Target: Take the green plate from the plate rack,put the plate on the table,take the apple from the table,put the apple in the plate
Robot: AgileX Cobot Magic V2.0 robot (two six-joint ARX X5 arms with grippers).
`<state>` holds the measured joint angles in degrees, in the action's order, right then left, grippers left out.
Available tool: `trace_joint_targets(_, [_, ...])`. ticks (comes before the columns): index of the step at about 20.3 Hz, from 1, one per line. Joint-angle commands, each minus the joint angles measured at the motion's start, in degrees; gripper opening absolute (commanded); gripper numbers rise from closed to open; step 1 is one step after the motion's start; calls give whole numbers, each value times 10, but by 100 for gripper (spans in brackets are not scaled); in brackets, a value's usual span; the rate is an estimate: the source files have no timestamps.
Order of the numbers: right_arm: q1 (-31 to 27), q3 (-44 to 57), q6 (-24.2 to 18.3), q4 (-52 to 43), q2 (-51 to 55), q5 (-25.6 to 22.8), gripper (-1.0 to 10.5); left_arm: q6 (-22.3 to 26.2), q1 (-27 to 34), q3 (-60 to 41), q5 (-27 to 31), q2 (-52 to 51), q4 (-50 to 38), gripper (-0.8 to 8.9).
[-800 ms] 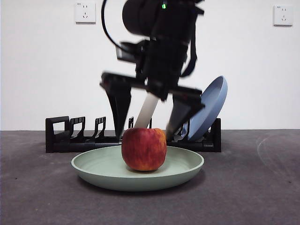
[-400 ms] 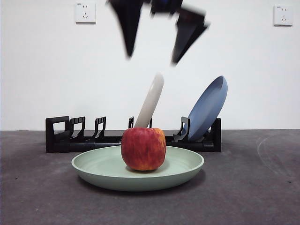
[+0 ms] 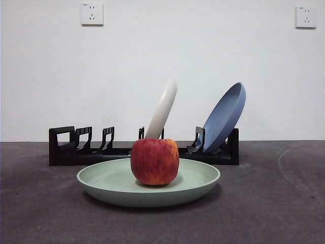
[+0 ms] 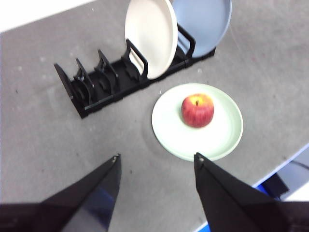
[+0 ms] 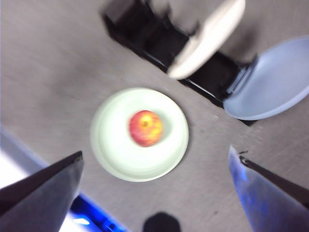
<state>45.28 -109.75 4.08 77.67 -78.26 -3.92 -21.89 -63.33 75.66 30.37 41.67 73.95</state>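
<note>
The red apple (image 3: 155,161) sits in the middle of the green plate (image 3: 101,182), which lies flat on the dark grey table (image 3: 274,203) in front of the black plate rack (image 3: 76,147). Both also show from above in the left wrist view: apple (image 4: 197,109), plate (image 4: 169,130), rack (image 4: 96,87). In the right wrist view the apple (image 5: 145,128) rests on the plate (image 5: 111,140). My left gripper (image 4: 157,161) is open, high above the table. My right gripper (image 5: 157,157) is open wide, high above the plate. Neither shows in the front view.
A cream-white plate (image 3: 163,108) and a blue plate (image 3: 226,117) lean in the rack's slots behind the green plate. Several slots at the rack's left end stand free. The table's edge (image 4: 289,159) lies close beyond the green plate.
The open gripper that stood around the apple has risen straight up and left the front view. The apple stays on the green plate.
</note>
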Motion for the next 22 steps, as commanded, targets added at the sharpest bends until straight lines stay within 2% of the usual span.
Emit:
trace_joint_targets(1, [2, 56, 24, 13, 71, 6, 504, 7, -2, -2, 2, -4, -21, 256])
trace_joint_targets(5, [2, 203, 78, 13, 221, 5, 504, 0, -2, -2, -32, -6, -35, 256])
trace_joint_targets(7, [2, 278, 107, 5, 280, 6, 504, -9, -4, -3, -66, -6, -33, 256])
trace_joint_targets(9, [1, 334, 121, 1, 319, 5, 503, -14, -9, -3, -96, -6, -33, 256])
trace_joint_targets(12, [1, 379, 125, 1, 351, 4, 496, -25, -17, -3, -97, -5, -34, 251])
trace_joint_targets(13, [1, 386, 125, 2, 356, 5, 432, -28, -19, -3, -97, -5, -33, 247])
trace_joint_targets(14, [1, 389, 124, 4, 358, 5, 297, -27, -20, -3, -97, -5, -33, 198])
trace_joint_targets(15, [1, 392, 124, 5, 358, 5, 47, -21, -22, -3, -95, -5, -28, -22])
trace_joint_targets(16, [1, 393, 122, 6, 358, 5, -24, -19, -23, -3, -94, -5, -26, 2])
trace_joint_targets(22, [1, 396, 122, 6, 358, 5, -12, -26, -24, -3, -94, -3, 5, -8])
